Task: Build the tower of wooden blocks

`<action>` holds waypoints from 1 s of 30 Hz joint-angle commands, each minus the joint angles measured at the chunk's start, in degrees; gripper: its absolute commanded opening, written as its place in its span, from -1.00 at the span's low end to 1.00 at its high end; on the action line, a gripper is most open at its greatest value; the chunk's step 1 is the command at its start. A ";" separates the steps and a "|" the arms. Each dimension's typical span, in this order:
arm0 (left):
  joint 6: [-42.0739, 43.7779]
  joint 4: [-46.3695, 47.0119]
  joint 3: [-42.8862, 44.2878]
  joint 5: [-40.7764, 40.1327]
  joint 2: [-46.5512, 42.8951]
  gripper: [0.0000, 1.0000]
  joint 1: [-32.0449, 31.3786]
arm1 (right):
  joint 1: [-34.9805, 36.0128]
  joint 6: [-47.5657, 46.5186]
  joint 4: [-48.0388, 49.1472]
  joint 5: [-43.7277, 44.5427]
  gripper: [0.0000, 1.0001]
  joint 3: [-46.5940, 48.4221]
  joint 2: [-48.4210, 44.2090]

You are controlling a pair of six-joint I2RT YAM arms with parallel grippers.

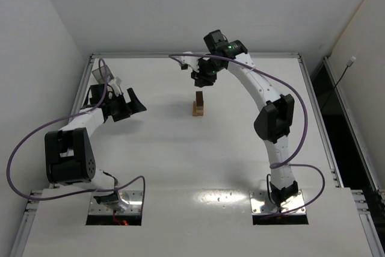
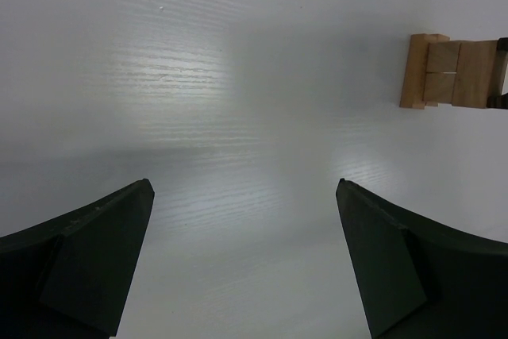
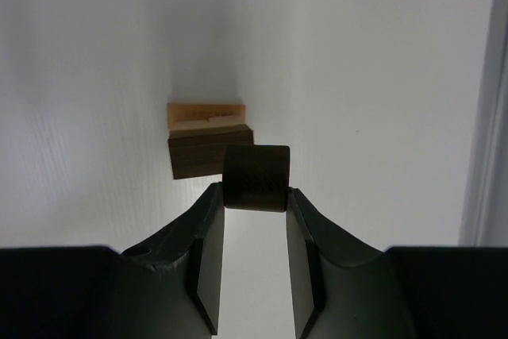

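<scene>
The right gripper [image 3: 255, 196] is clamped on a small dark block [image 3: 255, 178], pinched right at the fingertips. That grip leaves most of the piece sticking out past the tips, likely so its underside can land flat without the fingers fouling the stack. Just beyond it stands the tower [image 3: 208, 139], with a dark brown piece on top and light tan wood showing behind it. In the wrist view the held block overlaps only the right corner of that top piece and looks raised clear of it, so it isn't lined up yet. From overhead, the arm reaches in from the right and hangs over the far side of the tower, which stands alone around the middle of the table [image 1: 180, 161].

Over on the left, the left gripper [image 2: 242, 196] has its fingers spread wide with nothing between them. It sits well apart from the stack and faces it, seemingly parked to leave the other arm room. A translucent tray [image 1: 102, 74] sits at the far left corner.

The next move probably calls for a small sideways shift, then a slow descent. The stack is narrow, so a nudge could tip it
</scene>
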 commanded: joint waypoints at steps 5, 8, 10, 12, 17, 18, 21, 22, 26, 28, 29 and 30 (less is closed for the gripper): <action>0.58 2.06 1.04 1.39 0.44 1.00 -0.32 | 1.51 -7.24 -1.30 2.25 -1.00 4.42 2.43; 0.58 2.59 1.04 1.39 0.44 1.00 -0.32 | 2.04 -7.85 -2.19 3.58 -1.00 4.42 3.05; 0.05 2.59 1.04 1.39 0.44 1.00 -0.32 | 2.04 -7.85 -3.41 4.29 -1.00 4.42 3.58; 0.05 2.59 1.04 1.91 0.44 1.00 -0.32 | 2.04 -7.85 -3.94 4.81 -1.00 4.42 3.58; 0.05 3.12 1.04 1.92 0.97 1.00 -0.32 | 2.04 -7.85 -5.17 4.29 -1.00 4.42 4.11; 0.05 3.12 1.04 1.92 0.97 1.00 -0.32 | 2.04 -7.85 -5.17 4.29 -1.00 4.42 4.11; 0.05 3.12 1.04 1.92 0.97 1.00 -0.32 | 2.04 -7.85 -5.78 4.29 -1.00 4.42 4.63; 0.05 3.12 1.04 1.92 0.97 1.00 -0.32 | 2.04 -7.85 -5.79 4.29 -1.00 4.42 4.63; 0.05 3.12 1.04 1.92 0.97 1.00 -0.32 | 2.04 -8.37 -6.40 4.29 -1.00 4.42 5.16; 0.05 3.12 1.04 1.92 0.97 1.00 -0.32 | 2.57 -8.38 -6.40 4.29 -1.00 4.42 5.16; 0.05 3.12 1.04 1.92 0.97 1.00 -0.32 | 2.57 -8.38 -6.40 4.29 -1.00 4.42 5.16; 0.05 3.12 1.04 1.92 0.97 1.00 -0.32 | 2.57 -8.38 -6.40 4.29 -1.00 4.42 5.16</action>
